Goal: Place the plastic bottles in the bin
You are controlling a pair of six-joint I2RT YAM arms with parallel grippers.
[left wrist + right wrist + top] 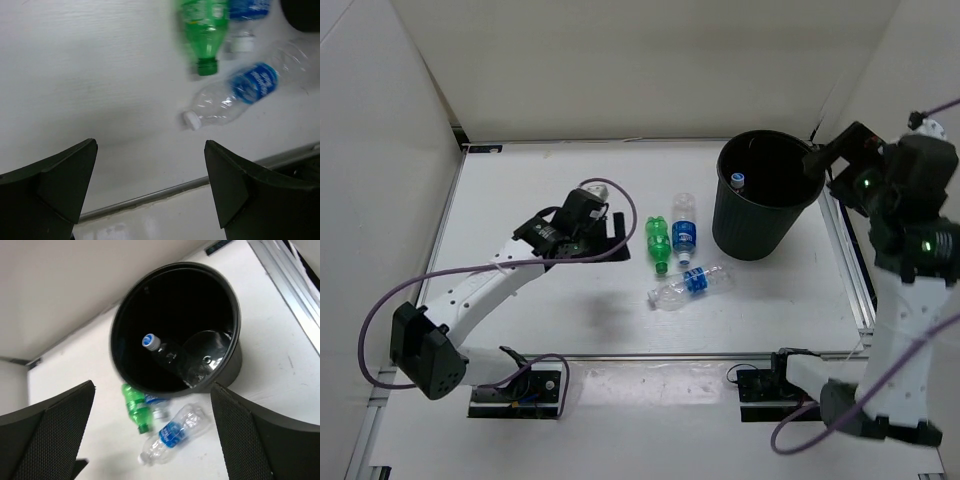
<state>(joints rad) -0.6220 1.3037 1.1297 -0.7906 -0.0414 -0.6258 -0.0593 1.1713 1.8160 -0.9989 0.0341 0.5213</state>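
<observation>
The black bin (760, 205) stands at the back right, with one clear bottle (737, 181) leaning inside it; that bottle also shows in the right wrist view (162, 350). A green bottle (658, 243), a clear bottle with a blue label (684, 232) and another clear one (692, 284) lie on the table left of the bin. My left gripper (612, 237) is open and empty, just left of the green bottle (202, 30). My right gripper (817, 160) is open and empty, high beside the bin's right rim (232, 305).
White walls enclose the table on three sides. A metal rail (845, 250) runs along the right edge and another along the front (165, 192). The left arm's purple cable (620, 205) loops near the bottles.
</observation>
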